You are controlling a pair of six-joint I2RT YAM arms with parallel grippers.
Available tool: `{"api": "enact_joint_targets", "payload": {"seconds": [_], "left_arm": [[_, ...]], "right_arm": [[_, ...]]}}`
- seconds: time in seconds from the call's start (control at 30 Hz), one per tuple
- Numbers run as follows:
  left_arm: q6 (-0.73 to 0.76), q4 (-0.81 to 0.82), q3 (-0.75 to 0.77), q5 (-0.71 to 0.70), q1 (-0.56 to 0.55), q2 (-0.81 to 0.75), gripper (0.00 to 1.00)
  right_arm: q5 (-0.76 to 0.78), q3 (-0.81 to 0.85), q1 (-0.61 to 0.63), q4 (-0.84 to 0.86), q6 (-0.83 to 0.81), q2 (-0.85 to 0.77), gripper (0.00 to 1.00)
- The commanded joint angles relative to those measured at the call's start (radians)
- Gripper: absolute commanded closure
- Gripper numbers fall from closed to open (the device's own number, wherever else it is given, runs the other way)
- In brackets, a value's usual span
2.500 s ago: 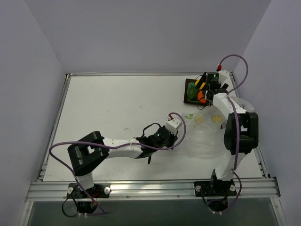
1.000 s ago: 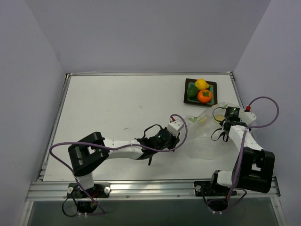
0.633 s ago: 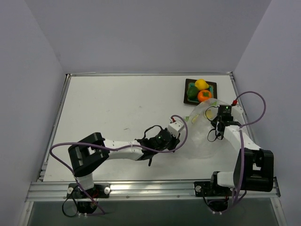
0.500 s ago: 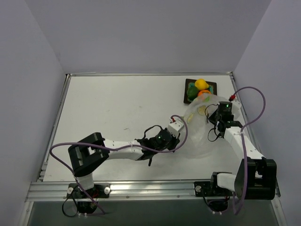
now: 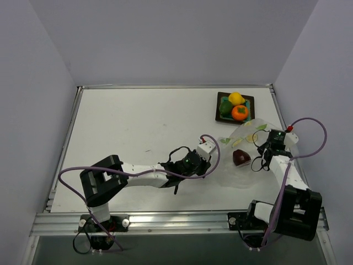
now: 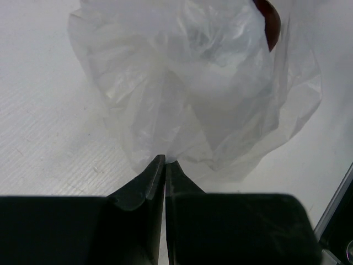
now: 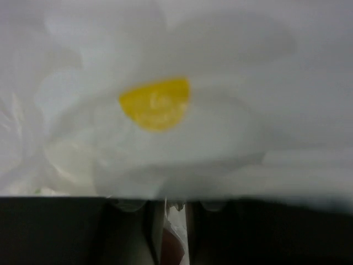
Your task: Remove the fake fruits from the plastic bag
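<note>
The clear crinkled plastic bag (image 5: 234, 171) lies at the right of the table, with a dark red fruit (image 5: 241, 158) showing inside it. My left gripper (image 5: 211, 164) is shut on the bag's left end (image 6: 182, 99), pinching film at its tips (image 6: 165, 160); the dark red fruit (image 6: 268, 19) sits at the far end. My right gripper (image 5: 259, 160) is shut on the bag's right side. Film fills the right wrist view and runs between the near-closed jaws (image 7: 166, 207). A yellow lemon (image 5: 236, 98), a green fruit (image 5: 225, 107) and an orange fruit (image 5: 239, 112) lie in the tray.
The dark square tray (image 5: 250, 101) with the teal inside stands at the back right, just behind the bag. Yellow prints (image 5: 252, 136) mark the bag's film, one of them (image 7: 156, 103) close before the right wrist camera. The table's right rail (image 5: 302, 182) runs beside the right arm.
My right gripper closed on the bag, lifted it towards the tray, then drew it back to the right. The dark red fruit now shows inside the bag. The left gripper has held still.
</note>
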Motion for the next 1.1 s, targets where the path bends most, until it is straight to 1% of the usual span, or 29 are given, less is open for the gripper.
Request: {"api": "enact_joint_targets", "payload": {"seconds": [0.0, 0.03, 0.07, 0.1, 0.13, 0.17, 0.2, 0.27, 0.33, 0.37, 0.5, 0.6, 0.63, 0.7, 0.73, 0.77, 0.8, 0.87, 0.97, 1.0, 1.03, 1.07], "left_arm": [[0.005, 0.014, 0.050, -0.014, -0.007, -0.001, 0.98], [0.005, 0.011, 0.053, -0.014, -0.007, 0.001, 0.98], [0.005, 0.007, 0.055, -0.015, -0.005, 0.002, 0.98], [0.007, 0.003, 0.058, -0.015, -0.005, 0.008, 0.98], [0.007, -0.003, 0.064, -0.015, -0.005, 0.013, 0.98], [0.007, -0.006, 0.067, -0.015, -0.005, 0.016, 0.97], [0.007, -0.007, 0.069, -0.011, -0.005, 0.022, 0.98], [0.005, -0.007, 0.073, -0.006, -0.005, 0.027, 0.98], [0.004, -0.004, 0.073, -0.008, -0.005, 0.028, 0.98], [0.004, -0.004, 0.072, -0.006, -0.005, 0.030, 0.98], [0.007, -0.003, 0.069, -0.014, -0.004, 0.024, 0.97], [0.004, -0.003, 0.069, -0.014, -0.004, 0.025, 0.98], [0.005, -0.001, 0.069, -0.012, -0.004, 0.025, 0.98], [0.005, -0.001, 0.067, -0.012, -0.004, 0.024, 0.98], [0.005, -0.001, 0.067, -0.012, -0.002, 0.024, 0.98], [0.005, -0.001, 0.066, -0.015, -0.004, 0.019, 0.98], [0.007, -0.001, 0.064, -0.015, -0.004, 0.018, 0.98], [0.007, -0.001, 0.062, -0.018, -0.001, 0.013, 0.98], [0.005, 0.000, 0.055, -0.020, 0.001, 0.001, 0.98], [0.007, 0.002, 0.053, -0.021, 0.002, -0.004, 0.98], [0.007, 0.002, 0.052, -0.021, 0.002, -0.005, 0.98], [0.007, 0.002, 0.050, -0.021, 0.004, -0.008, 0.98]], "right_arm": [[0.016, 0.012, 0.004, -0.013, -0.004, 0.026, 0.82], [0.015, 0.017, 0.004, -0.023, -0.005, 0.021, 0.78], [0.015, 0.018, 0.006, -0.026, -0.011, 0.011, 0.64], [0.012, 0.020, 0.006, -0.026, -0.016, -0.006, 0.57], [0.015, 0.026, 0.007, -0.078, -0.021, -0.052, 0.43], [0.021, 0.029, 0.013, -0.097, -0.025, -0.080, 0.38], [0.025, 0.033, 0.016, -0.135, -0.033, -0.145, 0.35], [0.039, 0.046, 0.026, -0.167, -0.036, -0.213, 0.33], [0.077, 0.056, 0.078, -0.217, -0.027, -0.301, 0.33], [0.114, 0.056, 0.125, -0.229, -0.022, -0.352, 0.33], [0.160, 0.081, 0.210, -0.263, -0.019, -0.439, 0.34], [0.115, 0.110, 0.231, -0.264, -0.048, -0.457, 0.41], [0.086, 0.113, 0.234, -0.263, -0.077, -0.453, 0.52], [-0.015, 0.115, 0.239, -0.255, -0.111, -0.416, 0.56], [-0.039, 0.112, 0.242, -0.255, -0.119, -0.398, 0.61], [-0.056, 0.106, 0.248, -0.249, -0.128, -0.363, 0.64], [-0.060, 0.106, 0.274, -0.246, -0.127, -0.344, 0.64], [-0.068, 0.104, 0.299, -0.240, -0.122, -0.274, 0.63], [-0.080, 0.095, 0.308, -0.231, -0.111, -0.192, 0.50], [-0.079, 0.090, 0.311, -0.224, -0.108, -0.183, 0.46], [-0.071, 0.075, 0.313, -0.214, -0.108, -0.174, 0.38], [-0.070, 0.067, 0.316, -0.188, -0.110, -0.167, 0.35]]}}
